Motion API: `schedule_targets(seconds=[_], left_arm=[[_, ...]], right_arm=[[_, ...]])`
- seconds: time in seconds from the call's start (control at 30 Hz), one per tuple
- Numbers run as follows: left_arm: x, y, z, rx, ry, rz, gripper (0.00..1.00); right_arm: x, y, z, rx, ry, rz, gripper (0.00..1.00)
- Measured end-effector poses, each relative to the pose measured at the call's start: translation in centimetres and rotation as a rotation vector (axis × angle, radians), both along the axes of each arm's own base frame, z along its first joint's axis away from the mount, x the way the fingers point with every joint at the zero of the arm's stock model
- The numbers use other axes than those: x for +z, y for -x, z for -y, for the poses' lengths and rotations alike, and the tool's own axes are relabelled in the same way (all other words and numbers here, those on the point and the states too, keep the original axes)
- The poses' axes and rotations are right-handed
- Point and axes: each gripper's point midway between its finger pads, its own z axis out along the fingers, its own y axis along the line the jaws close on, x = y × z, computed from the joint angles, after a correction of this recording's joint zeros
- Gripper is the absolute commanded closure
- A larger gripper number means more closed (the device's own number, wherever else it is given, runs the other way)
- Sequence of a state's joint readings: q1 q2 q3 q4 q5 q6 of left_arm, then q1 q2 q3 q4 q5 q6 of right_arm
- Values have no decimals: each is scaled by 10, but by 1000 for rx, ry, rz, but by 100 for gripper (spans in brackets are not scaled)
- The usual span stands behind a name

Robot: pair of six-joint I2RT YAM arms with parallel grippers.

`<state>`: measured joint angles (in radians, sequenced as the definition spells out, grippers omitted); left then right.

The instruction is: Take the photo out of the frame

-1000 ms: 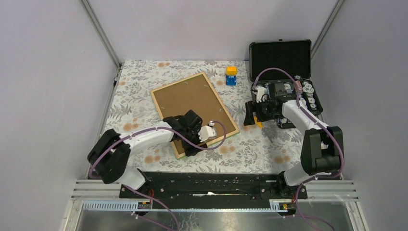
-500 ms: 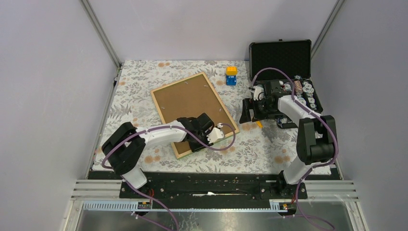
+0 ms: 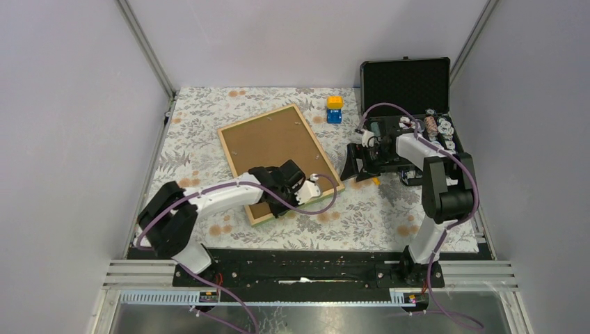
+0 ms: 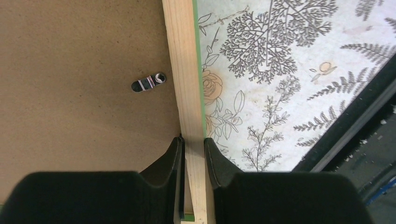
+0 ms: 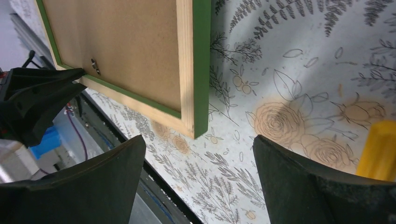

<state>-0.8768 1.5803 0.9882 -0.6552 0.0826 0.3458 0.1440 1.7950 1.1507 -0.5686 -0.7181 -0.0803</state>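
On the tabletop [image 3: 209, 104], lying face down with its brown back up: the frame [image 3: 278, 153], likely put that way so the back can come off. Gripping its wood rim at the near end with the left hand [image 4: 193, 142], one finger on each side, probably to stop it sliding. Holding the right hand [image 5: 198, 144] wide open with nothing in it, low by another corner, maybe to help. Can't see the photo; likely hidden under the back, behind a small clip [image 4: 148, 83].
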Motion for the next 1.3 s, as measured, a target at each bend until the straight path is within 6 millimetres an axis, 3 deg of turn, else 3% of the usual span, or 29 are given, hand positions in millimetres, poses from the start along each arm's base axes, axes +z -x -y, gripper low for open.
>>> schedule_targets(seconds=[0.17,0.57,0.9,1.3], left_arm=[[19,5,0,-21,44,10,100],[31,8,2,-25,77,-28,100],[51,4,9,-15,152,-28,100],[54,7,6,-14,155,-36,100]], right_arm=[[-6,3,-7,13,-48,-64,9],[-3,13,-44,72,-236,-200,13],[2,20,-67,87,-387,-338,25],[11,25,-83,104,-469,-416,40]])
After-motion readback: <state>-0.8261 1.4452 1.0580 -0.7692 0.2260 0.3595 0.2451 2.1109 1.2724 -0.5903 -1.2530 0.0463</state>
